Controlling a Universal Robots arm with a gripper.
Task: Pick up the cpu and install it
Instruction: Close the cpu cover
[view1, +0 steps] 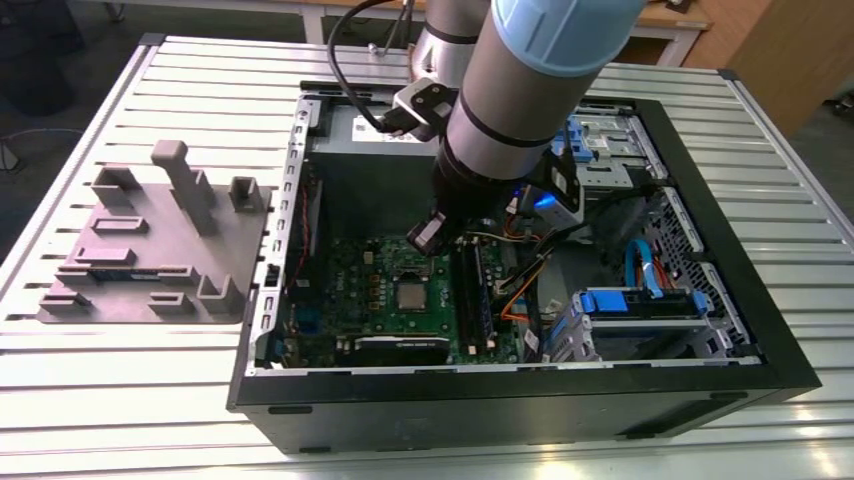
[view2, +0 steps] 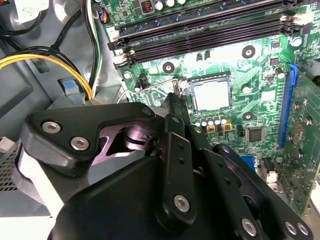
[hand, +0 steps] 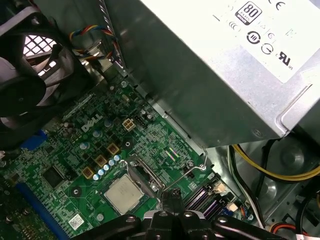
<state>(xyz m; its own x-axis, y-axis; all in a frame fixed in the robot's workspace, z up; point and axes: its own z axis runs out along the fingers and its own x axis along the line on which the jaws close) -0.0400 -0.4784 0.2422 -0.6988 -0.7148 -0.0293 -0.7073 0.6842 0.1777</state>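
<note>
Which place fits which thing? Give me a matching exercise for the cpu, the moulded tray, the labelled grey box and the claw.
1 cpu
2 moulded tray
3 labelled grey box
4 claw

A on the slatted table, outside the case
B above the green board, near the socket
C in the socket
D inside the case, at the board's edge

Pairs: 1-C, 2-A, 3-D, 4-B.

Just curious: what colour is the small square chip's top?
The flat square cpu is silvery-grey, clearest in first wrist view.
</note>
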